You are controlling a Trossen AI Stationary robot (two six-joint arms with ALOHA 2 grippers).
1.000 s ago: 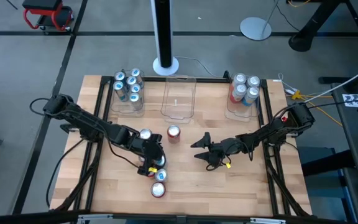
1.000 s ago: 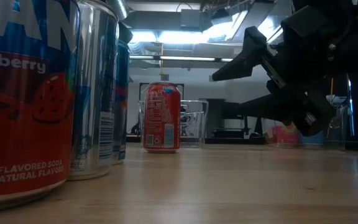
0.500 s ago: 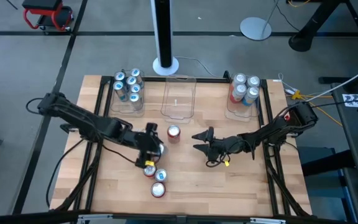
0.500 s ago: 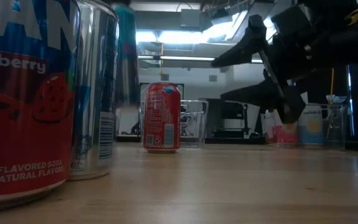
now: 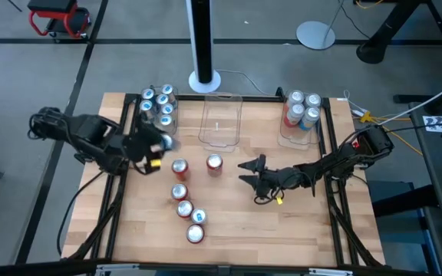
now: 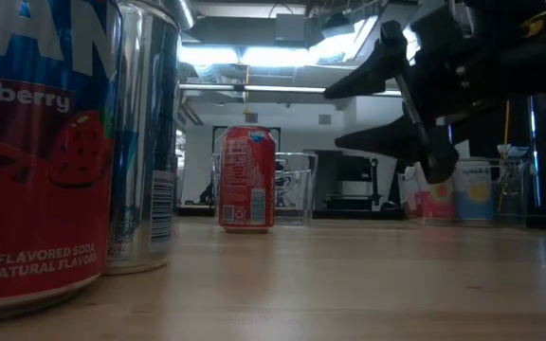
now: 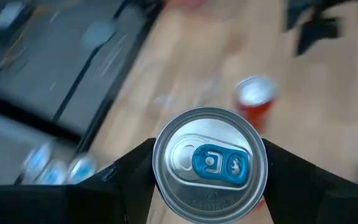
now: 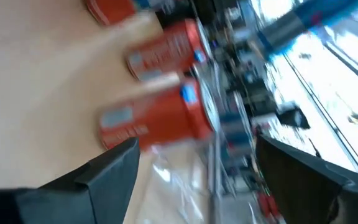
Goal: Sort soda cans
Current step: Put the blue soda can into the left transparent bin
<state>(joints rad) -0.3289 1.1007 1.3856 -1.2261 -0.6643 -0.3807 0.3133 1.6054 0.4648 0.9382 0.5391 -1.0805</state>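
Blurred bins (image 7: 55, 165) behind gripped can (image 7: 210, 163)

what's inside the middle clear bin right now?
The middle clear bin looks empty from above; bare wood shows through it. The left bin holds blue-topped cans, the right bin several more.

Even overhead light; low view dim and backlit, both wrist views motion-blurred.

Table (image 5: 305, 230) fills frame centre. Three bins along its upper edge: left bin (image 5: 140, 126) with cans, middle bin (image 5: 221, 123), right bin (image 5: 301, 135) with cans. Left pincer (image 5: 162, 143) just below left bin, can (image 7: 210, 163) in it. Five cans (image 5: 188, 211) trail from centre toward lower centre. Right pincer (image 5: 249, 172) right of centre.
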